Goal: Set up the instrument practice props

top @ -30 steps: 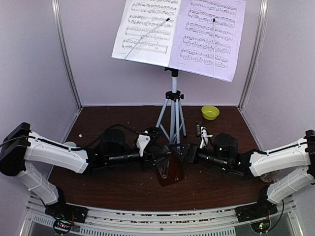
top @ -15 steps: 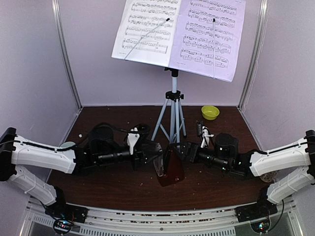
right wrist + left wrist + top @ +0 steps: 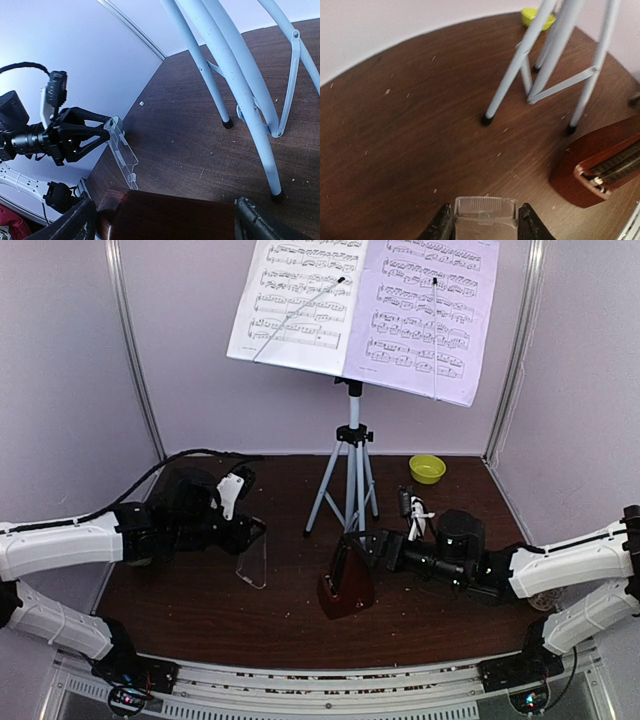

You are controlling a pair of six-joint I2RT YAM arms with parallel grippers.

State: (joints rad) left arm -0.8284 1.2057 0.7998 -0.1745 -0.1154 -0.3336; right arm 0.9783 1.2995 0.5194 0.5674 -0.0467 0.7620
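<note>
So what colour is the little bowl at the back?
The bowl is yellow-green, clearest in the top external view.

Table: tripod, metronome, bowl, crumbs maybe

White arms; blk joints, L claw, R claw, cable.

We find the music stand mid-table toward the far edge, with the two sheet-music pages side by side on top. The bowl lies near the far right corner. The metronome sits before the stand. Left of it and apart, our left gripper holds the clear cover.
</note>
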